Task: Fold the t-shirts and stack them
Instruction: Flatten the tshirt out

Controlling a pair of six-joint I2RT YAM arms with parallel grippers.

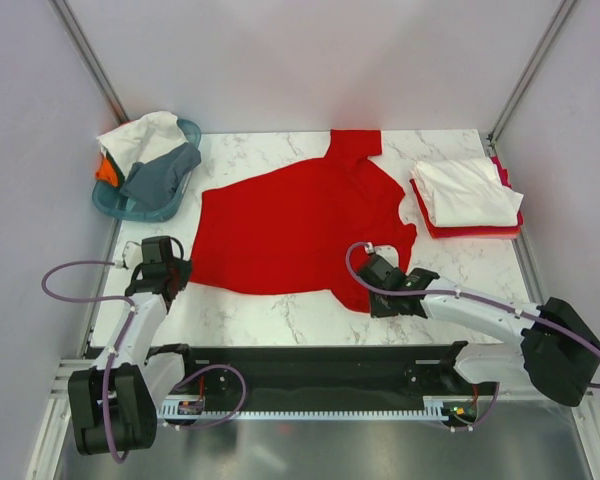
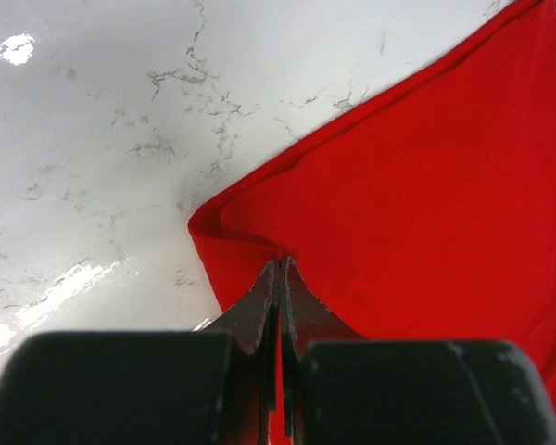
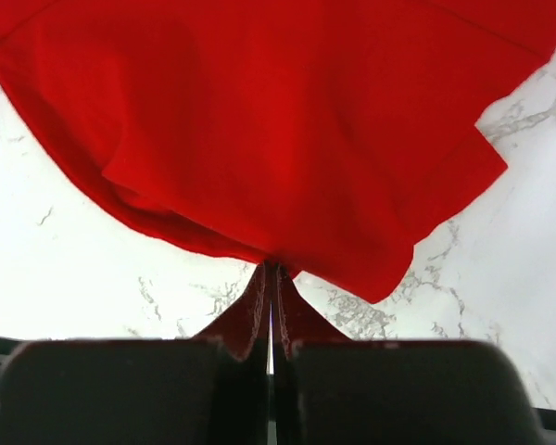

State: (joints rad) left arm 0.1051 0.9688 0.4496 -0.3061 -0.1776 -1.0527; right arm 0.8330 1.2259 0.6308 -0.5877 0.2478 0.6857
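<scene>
The left tool [image 2: 278, 278] has its two fingers pressed together with no gap, nipping the hem at one corner of the bright red cloth t-shirt [image 1: 290, 225]. The right tool [image 3: 271, 276] is pinched just as tight on the shirt's edge, where the cloth bunches and lifts just ahead of its tips. Beyond both tools the shirt lies spread on the white marbled desk [image 1: 280, 320].

Well ahead and to the right of the right tool, a folded white t-shirt [image 1: 470, 190] rests on a folded red t-shirt [image 1: 467, 233]. Well ahead of the left tool, a teal plastic basket [image 1: 110, 205] holds crumpled white, grey and orange tees.

The step in hand looks like straightening the shirt, with the right tool pulling its bunched edge out. It would go best if the left tool holds steady while the right one pulls. The cloth between them should be taut but not stretched, and the hem should be laid square before either lets go. The bunched fold at the right tool could drag in a crease.
</scene>
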